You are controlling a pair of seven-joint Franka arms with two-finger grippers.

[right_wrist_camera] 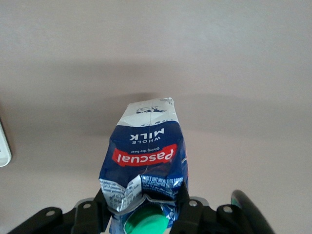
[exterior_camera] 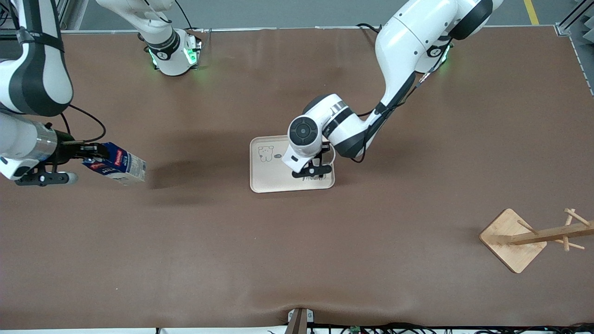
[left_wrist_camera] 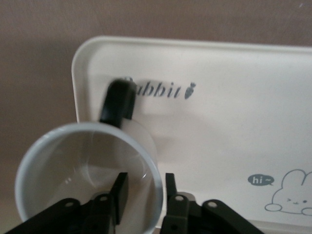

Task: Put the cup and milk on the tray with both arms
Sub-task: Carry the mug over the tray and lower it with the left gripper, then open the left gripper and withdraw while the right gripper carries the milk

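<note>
Right claw clamped, loaded; left claw opening.

I see even, bright overhead light on the brown table (exterior_camera: 297, 260), with a soft dark shadow beside the milk (exterior_camera: 118, 163) (held aloft). My left wrist view blurs the cup (left_wrist_camera: 87, 180) rim; green glow marks both arm bases.

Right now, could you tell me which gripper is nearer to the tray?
Left. The left gripper is over the tray, opening at the cup. The right gripper holds the milk toward the right arm's end of the table.
</note>
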